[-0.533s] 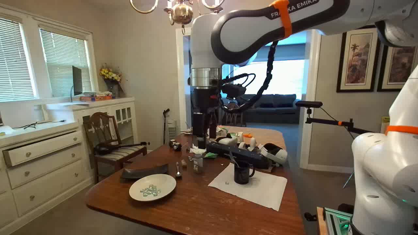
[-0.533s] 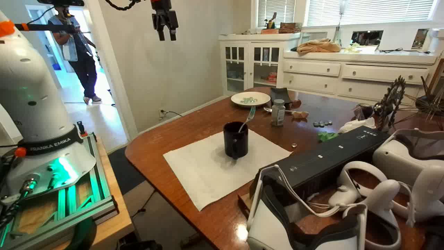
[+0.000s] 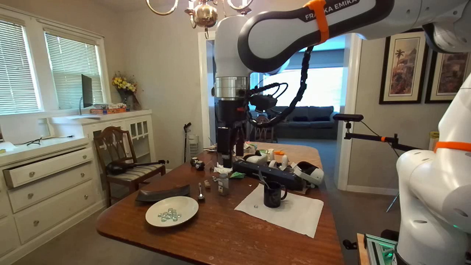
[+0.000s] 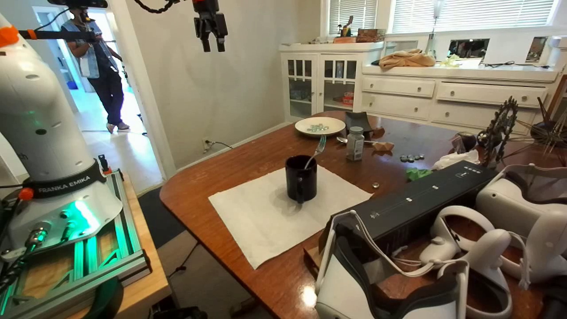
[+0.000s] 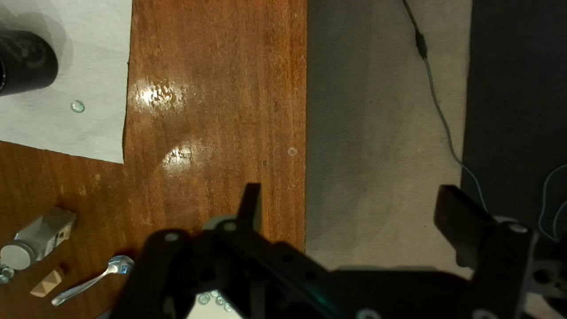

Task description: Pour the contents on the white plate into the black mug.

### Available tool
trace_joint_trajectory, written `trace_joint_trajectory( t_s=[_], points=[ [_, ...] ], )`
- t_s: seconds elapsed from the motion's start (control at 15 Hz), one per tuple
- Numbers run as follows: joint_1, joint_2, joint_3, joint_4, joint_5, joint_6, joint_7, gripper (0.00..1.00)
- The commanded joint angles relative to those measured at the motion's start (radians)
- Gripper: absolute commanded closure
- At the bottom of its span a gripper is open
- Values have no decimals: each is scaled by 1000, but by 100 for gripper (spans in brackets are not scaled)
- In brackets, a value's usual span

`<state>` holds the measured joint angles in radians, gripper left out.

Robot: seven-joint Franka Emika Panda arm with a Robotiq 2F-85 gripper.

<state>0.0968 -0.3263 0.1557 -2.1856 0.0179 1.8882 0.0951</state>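
Observation:
The white plate (image 3: 188, 208) lies flat on the wooden table with the contents (image 3: 170, 215), a small scatter of clear greenish glass beads, at its middle. Plate (image 4: 335, 126) and beads (image 4: 318, 128) show in both exterior views. In the wrist view my gripper mostly hides the plate; a few beads (image 5: 203, 299) show. The black mug (image 3: 271, 195) stands upright on a white sheet with a fork (image 4: 320, 147) in it; it also shows in the wrist view (image 5: 26, 62). My gripper (image 4: 213, 49) is open and empty, high above the table; its fingers are wide apart in the wrist view (image 5: 350, 188).
The white sheet (image 3: 307, 217) bears one loose bead (image 5: 77, 106). A glass jar (image 4: 355, 144), a spoon (image 3: 201, 193), a wooden piece (image 4: 382, 146) and a flat dark tray (image 3: 163, 194) lie near the plate. A long black box (image 4: 412, 199) and white headsets (image 4: 354, 283) lie beyond the mug.

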Motion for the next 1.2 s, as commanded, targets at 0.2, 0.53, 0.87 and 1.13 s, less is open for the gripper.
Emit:
trace_joint_trajectory(
  t_s=[0.2, 0.53, 0.87, 1.13],
  points=[
    [7, 1, -6, 3, -2, -3, 2, 0],
    [7, 1, -6, 3, -2, -3, 2, 0],
    [0, 9, -15, 10, 5, 5, 4, 0],
    [-32, 37, -76, 43, 50, 42, 9, 0]
  ],
)
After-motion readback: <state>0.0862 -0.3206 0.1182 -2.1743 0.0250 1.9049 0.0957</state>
